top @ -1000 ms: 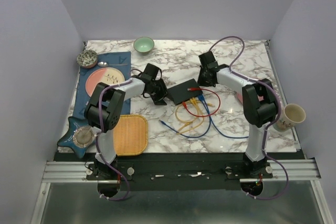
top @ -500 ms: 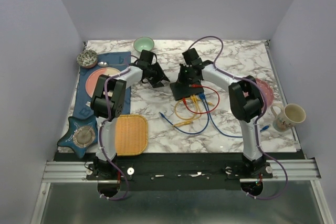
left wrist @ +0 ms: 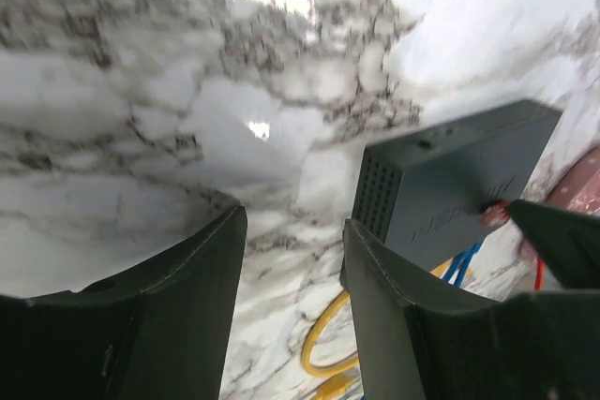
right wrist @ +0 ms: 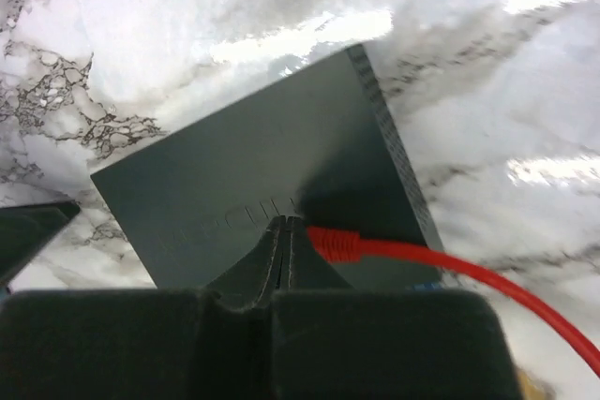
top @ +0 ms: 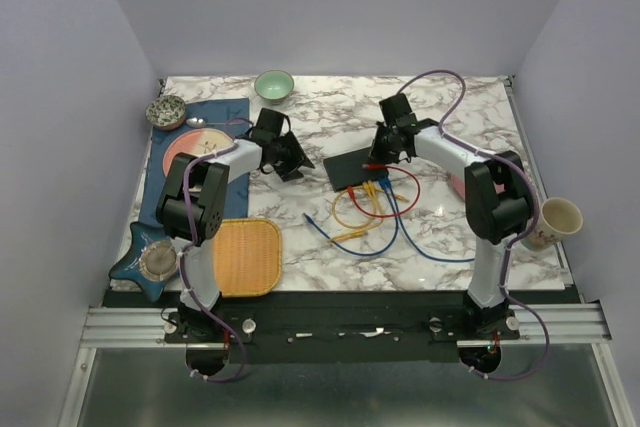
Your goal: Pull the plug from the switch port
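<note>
Black box (top: 352, 169): sat mid surface (top: 450, 107), cables (top: 352, 235) trailing off its near edge, open room around.
Left claw (left wrist: 291, 259): spread, empty, box close ahead.
Right claw (right wrist: 284, 229): pressed together over the box top, pinching nothing.
Red plug (right wrist: 330, 243): just beside those tips; likely small, stiff, snug. Pinch its body, not the floppy cable.

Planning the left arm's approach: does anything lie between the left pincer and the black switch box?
Nothing visible: only bare marble separates the open left pincer from the switch box. The right pincer, shut, is at the red plug.

Switch port (top: 371, 181): too small, obsc.
</note>
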`<state>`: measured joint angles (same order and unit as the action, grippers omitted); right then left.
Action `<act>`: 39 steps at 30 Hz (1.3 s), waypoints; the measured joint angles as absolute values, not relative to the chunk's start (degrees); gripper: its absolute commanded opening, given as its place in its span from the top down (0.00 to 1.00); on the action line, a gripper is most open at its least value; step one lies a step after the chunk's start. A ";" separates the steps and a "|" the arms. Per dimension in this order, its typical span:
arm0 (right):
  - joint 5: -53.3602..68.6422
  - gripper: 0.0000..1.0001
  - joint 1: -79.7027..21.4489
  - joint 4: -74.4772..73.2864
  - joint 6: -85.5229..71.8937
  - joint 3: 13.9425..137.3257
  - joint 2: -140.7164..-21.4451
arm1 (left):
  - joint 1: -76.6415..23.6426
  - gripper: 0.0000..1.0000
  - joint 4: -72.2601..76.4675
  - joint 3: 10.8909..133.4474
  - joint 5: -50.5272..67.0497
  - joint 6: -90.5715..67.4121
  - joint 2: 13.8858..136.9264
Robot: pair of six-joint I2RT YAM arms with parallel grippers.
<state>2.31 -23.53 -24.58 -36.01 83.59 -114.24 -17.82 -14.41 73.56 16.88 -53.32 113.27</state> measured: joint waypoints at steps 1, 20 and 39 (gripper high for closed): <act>1.45 0.99 -23.35 -24.51 -36.07 82.48 -112.73 | -18.74 0.40 -14.24 72.14 16.69 -53.34 112.25; -1.13 0.99 -17.78 -19.22 -37.71 70.57 -110.17 | -25.08 0.39 -6.35 67.24 21.02 -56.05 111.94; 2.81 0.98 -25.85 -21.12 -36.99 81.73 -117.84 | -16.51 0.39 -10.66 74.39 21.41 -55.00 115.90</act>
